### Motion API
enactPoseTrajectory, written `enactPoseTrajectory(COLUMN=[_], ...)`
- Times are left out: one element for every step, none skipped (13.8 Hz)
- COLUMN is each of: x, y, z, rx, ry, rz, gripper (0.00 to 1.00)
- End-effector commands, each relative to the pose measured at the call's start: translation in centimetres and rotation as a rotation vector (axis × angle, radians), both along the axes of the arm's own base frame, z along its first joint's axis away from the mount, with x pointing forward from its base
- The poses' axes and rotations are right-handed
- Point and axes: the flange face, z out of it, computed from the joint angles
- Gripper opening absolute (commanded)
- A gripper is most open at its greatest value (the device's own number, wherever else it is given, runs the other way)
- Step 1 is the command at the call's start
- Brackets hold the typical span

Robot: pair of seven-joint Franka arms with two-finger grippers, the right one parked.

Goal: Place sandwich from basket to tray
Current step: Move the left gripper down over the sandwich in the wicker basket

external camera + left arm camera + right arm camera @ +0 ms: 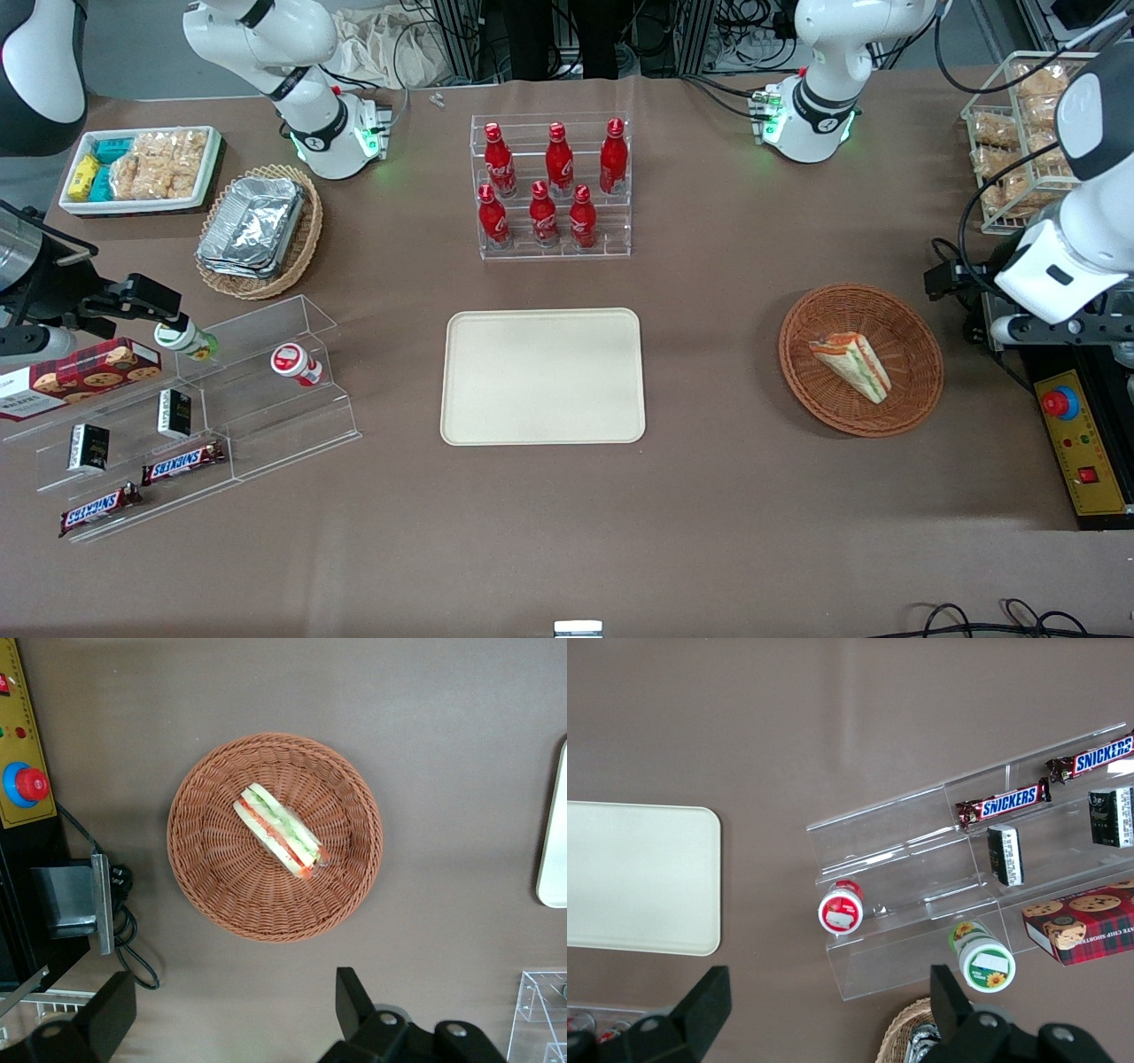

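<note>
The sandwich (852, 363) (279, 831), a pale wedge with red and green filling, lies in the middle of the round reddish-brown wicker basket (912, 337) (221, 886). The cream tray (542, 377) (554, 842) (638, 877) lies flat at the table's centre with nothing on it, beside the basket toward the parked arm's end. My gripper (952, 276) (232, 1005) hangs high above the table just off the basket's rim, toward the working arm's end. It is open, its fingers (354, 997) spread wide with nothing between them.
An acrylic rack of red bottles (551, 190) stands farther from the front camera than the tray. A yellow control box with a red button (1072, 434) (22, 784) sits beside the basket. A stepped acrylic shelf of snacks (195, 399), a foil-container basket (257, 230) and a white snack tray (142, 168) are toward the parked arm's end.
</note>
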Motion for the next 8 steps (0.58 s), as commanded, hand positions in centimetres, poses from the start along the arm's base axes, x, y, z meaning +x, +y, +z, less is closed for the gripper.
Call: enactPoseTrajectory(x=[0.5, 0.7, 0.9, 0.8, 0.9, 0.8, 0.6, 0.7], y=[-0.2, -0.3, -0.3, -0.7, -1.3, -1.4, -1.5, -1.7], z=[-0.8, -0.5, -0.7, -1.1, -1.7, -2.8, -3.8, -4.9], rx=[-0.002, -0.005, -0.006, -0.001, 0.036, 0.069, 0.08, 0.085], ry=[0.044, 0.038, 0.039, 0.049, 0.058, 0.069, 0.069, 0.047], rz=[-0.022, -0.021, -0.019, -0.023, -0.033, 0.019, 0.101, 0.155], gripper=[1.0, 1.0, 1.0, 1.0, 1.0, 1.0, 1.0, 1.0])
